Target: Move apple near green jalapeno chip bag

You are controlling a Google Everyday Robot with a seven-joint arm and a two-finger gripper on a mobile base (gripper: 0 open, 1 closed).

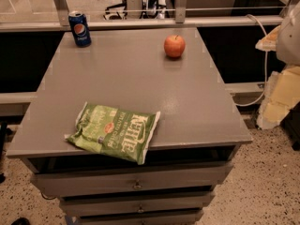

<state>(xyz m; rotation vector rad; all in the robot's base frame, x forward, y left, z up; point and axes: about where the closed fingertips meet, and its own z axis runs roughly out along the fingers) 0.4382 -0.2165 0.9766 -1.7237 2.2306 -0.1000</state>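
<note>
The apple (pixel 174 46) is red-orange, round, with a short stem. It stands on the grey tabletop (pixel 140 78) at the far right. The green jalapeno chip bag (pixel 115 131) lies flat at the front left, with white "Kettle" lettering, and its lower corner hangs a little over the front edge. The apple and the bag are far apart, with bare tabletop between them. Part of my arm (pixel 287 36), white and cream, shows at the right edge, beside the table. My gripper is in view there, open.
A blue Pepsi can (pixel 80 28) stands upright at the table's far left corner. The table is a drawer cabinet with drawer fronts (pixel 136 184) below. A rail and glass partition (pixel 140 20) run behind it. A white cable (pixel 262 60) hangs at the right.
</note>
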